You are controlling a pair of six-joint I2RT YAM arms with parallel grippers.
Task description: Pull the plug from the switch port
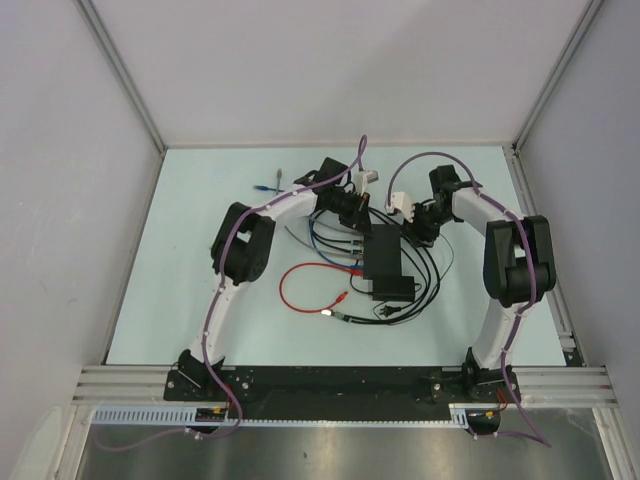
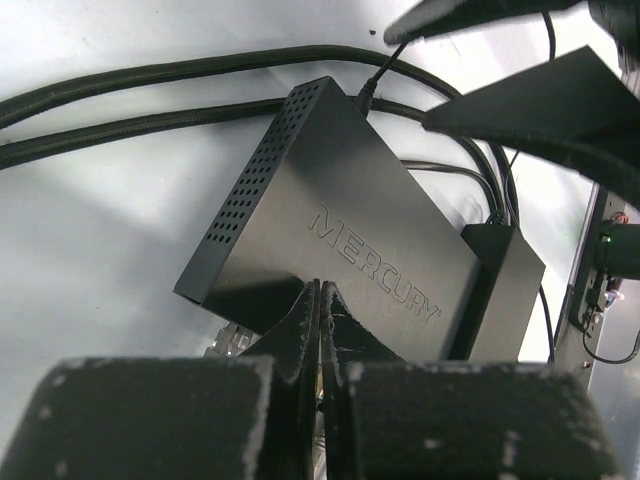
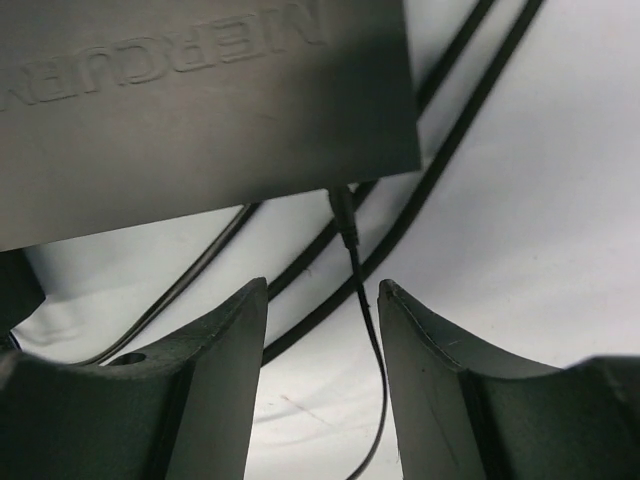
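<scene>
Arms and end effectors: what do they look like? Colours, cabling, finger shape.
The left arm and right arm have white links with bulky black joints. A purple cable runs along each. The left end effector has black fingers with scuffed, whitish-speckled edges; the right end effector has smooth dark fingers with curved inner faces.

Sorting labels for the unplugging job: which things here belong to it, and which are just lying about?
Job: flat black rectangular metal switch; thin black plug in its edge; open right gripper lined up on the plug; shut left gripper at the switch.
Lying about: red cable loop; blue-tipped cable; smaller black box.
</scene>
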